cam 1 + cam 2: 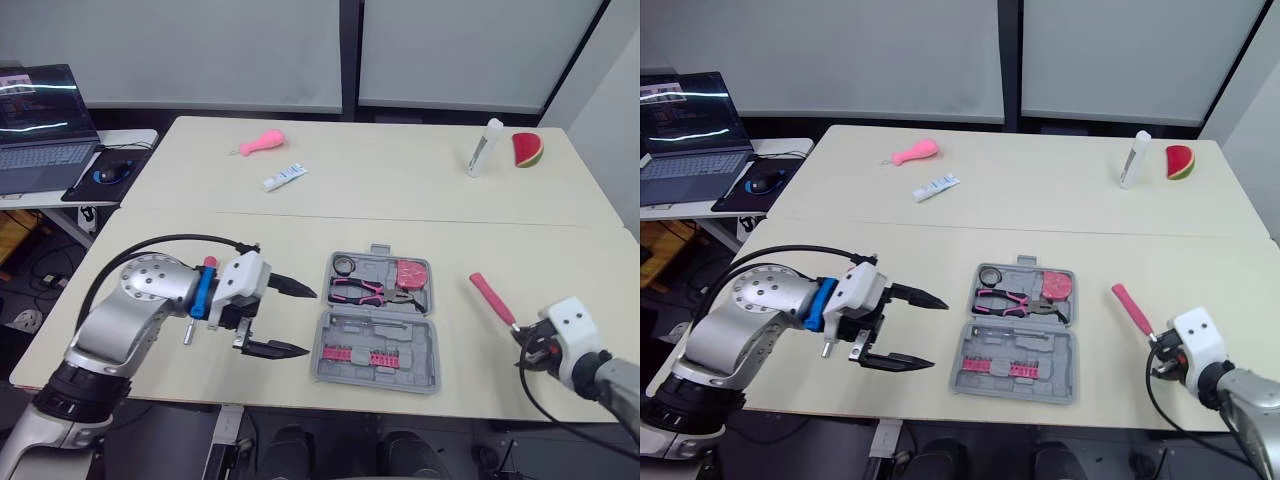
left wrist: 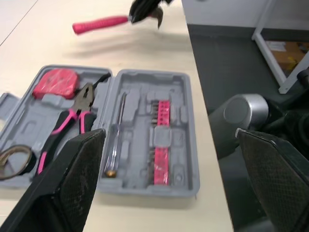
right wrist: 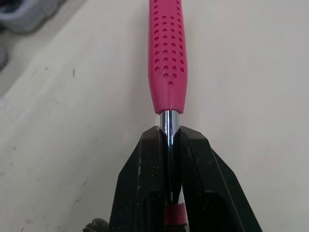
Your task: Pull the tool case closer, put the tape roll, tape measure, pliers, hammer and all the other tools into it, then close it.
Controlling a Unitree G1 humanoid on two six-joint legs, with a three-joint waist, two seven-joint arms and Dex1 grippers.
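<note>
Pinching hammer (image 1: pixel 492 298) shaft, right claw (image 3: pixel 168 134); handle angled forward-left.

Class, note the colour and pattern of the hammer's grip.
The hammer's grip is pink, dotted with small dimples; best in the right wrist view.

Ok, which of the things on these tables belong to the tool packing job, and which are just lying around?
Job: tool case, tape roll, tape measure, pliers, hammer gripped by the right pincer.

Lying about: pink bulb-shaped item, small tube, white bottle, watermelon slice, laptop, mouse.
</note>
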